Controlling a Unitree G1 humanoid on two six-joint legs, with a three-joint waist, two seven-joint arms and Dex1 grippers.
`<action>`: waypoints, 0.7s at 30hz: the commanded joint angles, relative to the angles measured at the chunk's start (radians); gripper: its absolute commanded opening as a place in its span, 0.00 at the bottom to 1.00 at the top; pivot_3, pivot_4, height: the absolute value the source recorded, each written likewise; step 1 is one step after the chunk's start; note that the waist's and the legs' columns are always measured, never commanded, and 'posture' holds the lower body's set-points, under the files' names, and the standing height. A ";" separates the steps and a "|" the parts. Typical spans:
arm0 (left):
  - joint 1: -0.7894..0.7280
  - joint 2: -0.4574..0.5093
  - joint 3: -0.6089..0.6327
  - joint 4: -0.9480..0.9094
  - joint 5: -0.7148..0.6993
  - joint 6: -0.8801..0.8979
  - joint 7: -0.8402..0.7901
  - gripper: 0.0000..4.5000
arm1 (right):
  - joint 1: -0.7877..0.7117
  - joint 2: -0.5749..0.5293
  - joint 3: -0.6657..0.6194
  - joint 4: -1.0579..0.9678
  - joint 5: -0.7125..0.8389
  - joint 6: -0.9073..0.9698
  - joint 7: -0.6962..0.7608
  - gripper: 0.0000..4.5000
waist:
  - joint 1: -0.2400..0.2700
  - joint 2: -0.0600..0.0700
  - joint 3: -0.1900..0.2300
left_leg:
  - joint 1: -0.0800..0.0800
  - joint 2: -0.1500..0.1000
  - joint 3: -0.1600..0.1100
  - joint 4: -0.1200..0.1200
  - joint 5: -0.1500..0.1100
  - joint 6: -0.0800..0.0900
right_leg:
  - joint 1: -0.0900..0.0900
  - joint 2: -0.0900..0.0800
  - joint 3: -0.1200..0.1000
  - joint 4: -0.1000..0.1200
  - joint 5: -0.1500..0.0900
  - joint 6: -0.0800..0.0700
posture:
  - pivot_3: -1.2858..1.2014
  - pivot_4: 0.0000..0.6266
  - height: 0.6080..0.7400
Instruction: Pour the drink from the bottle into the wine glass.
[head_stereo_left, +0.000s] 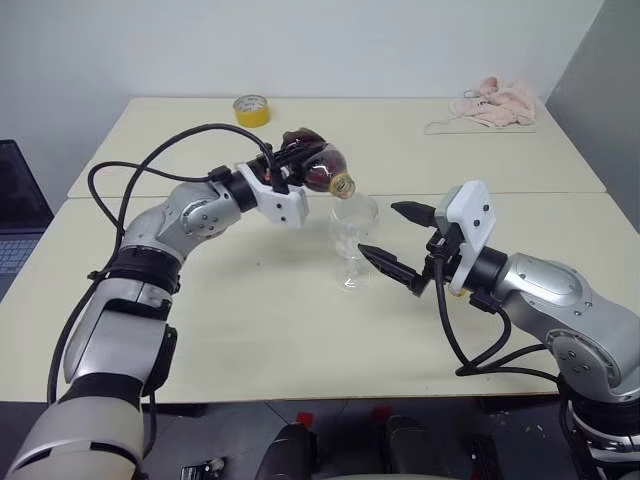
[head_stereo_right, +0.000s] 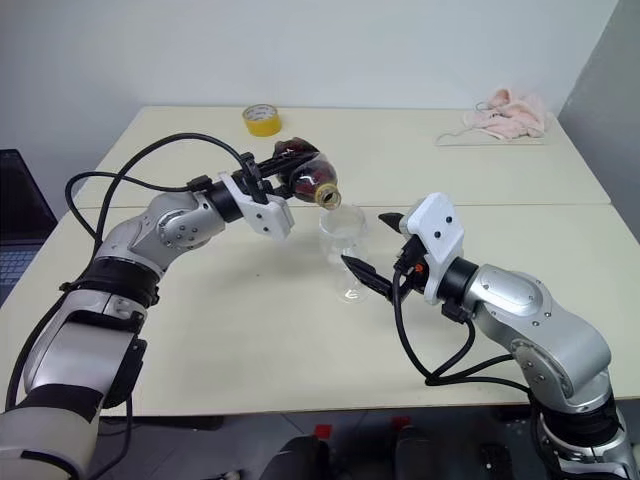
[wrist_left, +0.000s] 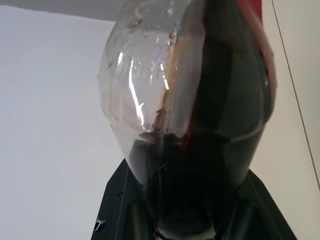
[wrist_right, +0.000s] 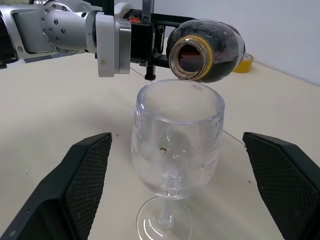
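Over the pale counter (head_stereo_left: 250, 330), the left claw (head_stereo_left: 285, 170) is clamping the squat ribbed clear plastic bottle (head_stereo_left: 318, 165) tipped mouth-down, uncapped, so the dark cola-like drink (wrist_left: 225, 100) is pooling toward the clear stemmed wine glass (wrist_right: 177, 145) beneath; none is inside yet. Beside it, the right claw (head_stereo_left: 405, 240) is standing wide, empty, flanking the glass, probably to steady it.

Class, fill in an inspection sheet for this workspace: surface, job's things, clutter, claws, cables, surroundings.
Surface: pale table, two tops butted together.
Job's things: bottle tipped, open mouth over the wine glass; drink inside the bottle; glass upright, no drink seen in it.
Clutter: yellow tape roll, pink cloth at far edge.
Claws: left claw shut on bottle; right claw open around glass.
Cables: black cable looping over left arm.
Surroundings: laptop, white wall.
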 joint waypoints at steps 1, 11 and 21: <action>-0.051 0.021 0.002 -0.013 0.012 -0.024 0.059 0.22 | -0.004 0.007 -0.004 -0.023 -0.010 -0.024 0.008 1.00 | 0.000 0.000 0.000 | 0.000 0.000 0.000 0.000 0.000 0.000 | 0.000 0.000 0.000 0.000 0.000 0.000 | 0.52 0.24 1.00; -0.090 0.040 -0.027 0.018 0.070 -0.040 0.145 0.22 | -0.009 0.006 -0.002 -0.026 -0.012 -0.025 0.011 1.00 | -0.004 0.000 0.000 | 0.000 0.000 0.000 0.000 0.000 0.000 | -0.001 0.000 0.000 0.001 0.000 0.000 | 0.52 0.24 1.00; -0.116 0.056 -0.058 0.042 0.115 -0.046 0.207 0.22 | -0.003 0.007 0.006 -0.018 -0.028 -0.045 0.025 1.00 | -0.004 0.000 0.000 | 0.000 0.000 0.000 0.000 0.000 0.000 | -0.001 0.000 0.000 0.003 0.000 0.000 | 0.52 0.24 1.00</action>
